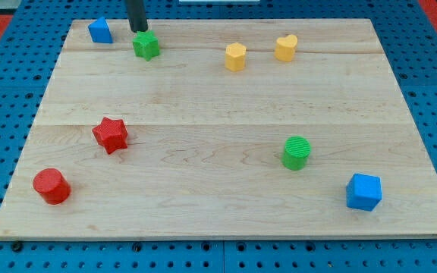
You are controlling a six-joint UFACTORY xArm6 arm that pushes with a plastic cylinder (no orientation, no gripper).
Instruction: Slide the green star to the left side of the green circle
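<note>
Item: my tip [138, 30], bare, holding nothing, touching green star [146, 45] at far-left, placed to push it toward green circle [297, 152], near-right.

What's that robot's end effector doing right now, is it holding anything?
My tip: a plain rod, holding nothing; it sits just above the green star toward the view's top, seemingly touching it.

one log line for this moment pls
my tip just above green star, view's top-left | green circle lower right, apart | star not yet placed
</note>
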